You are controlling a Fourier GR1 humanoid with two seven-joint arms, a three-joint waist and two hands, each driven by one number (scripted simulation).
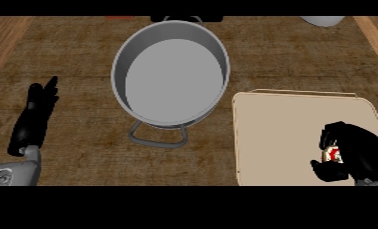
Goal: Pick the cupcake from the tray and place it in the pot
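Cupcake (336, 153): on the tray, almost wholly hidden inside the right hand; only a scrap of red and white shows between finger and thumb.
Right hand (353, 150): fingers and thumb curled round the cupcake, low over the tray's near right part.
Handling: judged light, soft and easily crushed; the top would smear, so the sides of the base are the place to hold, as the hand seems to do. Whether it is lifted off the tray cannot be told.
Tray (288, 133): beige, flat, under the right hand and reaching away to its left and ahead.
Pot (170, 75): grey, open, nothing in it; ahead and well to the left of the right hand, just off the tray's far left corner.
Pot handle (156, 138): a loop on the near side, left of the tray; another at the far rim.
In the way: judged little; only the pot's rim must be cleared when carrying across.
Left hand (35, 115): open, fingers straight, resting at the left edge, well apart from the pot.
White object (322, 20): far ahead, cut by the edge; cannot tell what.
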